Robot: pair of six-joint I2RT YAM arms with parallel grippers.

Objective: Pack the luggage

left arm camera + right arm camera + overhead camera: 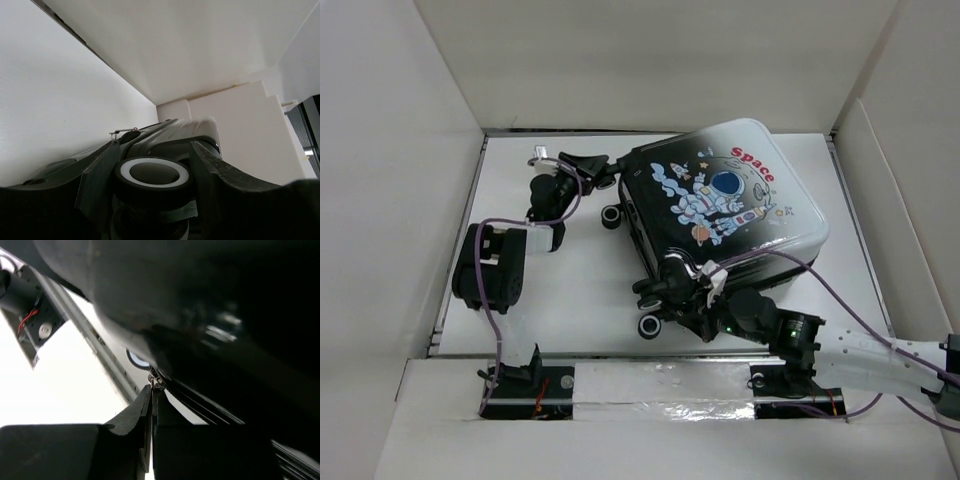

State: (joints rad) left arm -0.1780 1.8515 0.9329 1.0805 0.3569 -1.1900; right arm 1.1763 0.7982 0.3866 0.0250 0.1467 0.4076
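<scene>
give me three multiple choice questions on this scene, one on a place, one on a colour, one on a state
1. Where on the table does the luggage lie?
A) near left corner
B) right part, towards the back
C) hanging off the front edge

2. What colour is the word "Space"?
A) red
B) green
C) yellow

3. How do the right fingers stand?
A) wide apart
B) around a wheel
C) shut together

Answers:
1 B, since the top view shows it right of centre, near the back wall.
2 A, since the letters on the shell are red.
3 C, since the right wrist view shows no gap between them.
</scene>
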